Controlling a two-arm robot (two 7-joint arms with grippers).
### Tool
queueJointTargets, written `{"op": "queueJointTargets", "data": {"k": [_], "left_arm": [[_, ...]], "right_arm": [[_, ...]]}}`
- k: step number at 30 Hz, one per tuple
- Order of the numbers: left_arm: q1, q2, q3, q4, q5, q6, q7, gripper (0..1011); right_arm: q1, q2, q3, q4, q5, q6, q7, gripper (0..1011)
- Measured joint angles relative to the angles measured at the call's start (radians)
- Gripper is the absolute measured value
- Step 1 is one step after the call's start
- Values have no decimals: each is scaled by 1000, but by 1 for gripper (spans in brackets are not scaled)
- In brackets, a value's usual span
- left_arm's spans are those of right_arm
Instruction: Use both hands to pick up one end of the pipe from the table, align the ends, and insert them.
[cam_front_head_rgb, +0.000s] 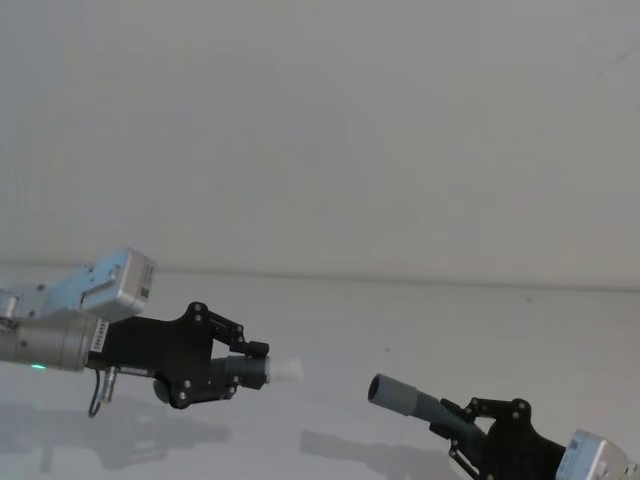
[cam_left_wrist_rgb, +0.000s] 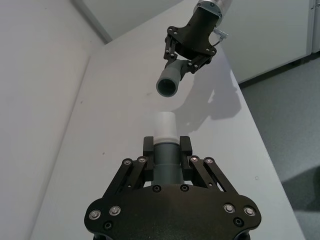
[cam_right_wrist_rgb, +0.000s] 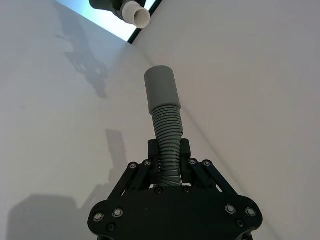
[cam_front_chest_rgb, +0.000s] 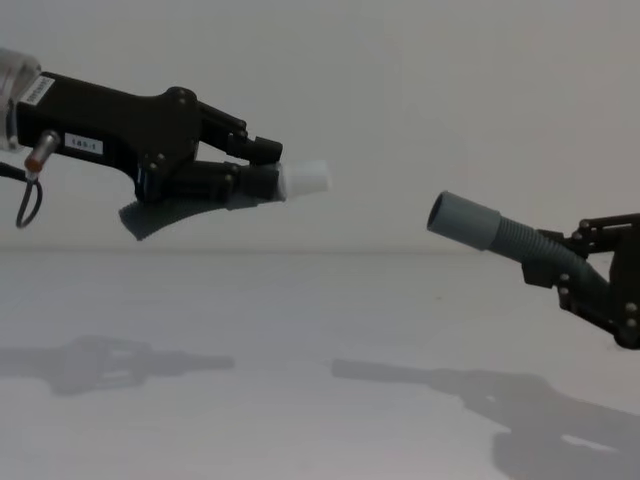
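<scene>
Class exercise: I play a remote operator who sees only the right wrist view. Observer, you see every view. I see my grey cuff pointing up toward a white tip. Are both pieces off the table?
Observer: Yes. In the chest view the white-tipped piece in the left gripper and the cuffed piece both hang above the table, with their shadows below them.
Operator: Are the ends touching?
Observer: No. The head view shows an open gap between the white tip and the grey cuff.
Operator: Are they level?
Observer: Not quite. In the chest view the tip sits higher than the cuff's mouth, and the cuff tilts up toward it.
</scene>
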Motion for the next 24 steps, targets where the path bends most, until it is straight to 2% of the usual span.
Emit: {"op": "queueJointTargets", "data": {"k": [9,24], "left_arm": [[-14,-12,13,16,2,-3,-5,274],[-37,-37,34,58,3,-20,-10,274]], "right_arm": [[-9,-3,-5,-39,-36,25,-40,204],[-12,-3,-19,-75,-48,38,-62,204]]}}
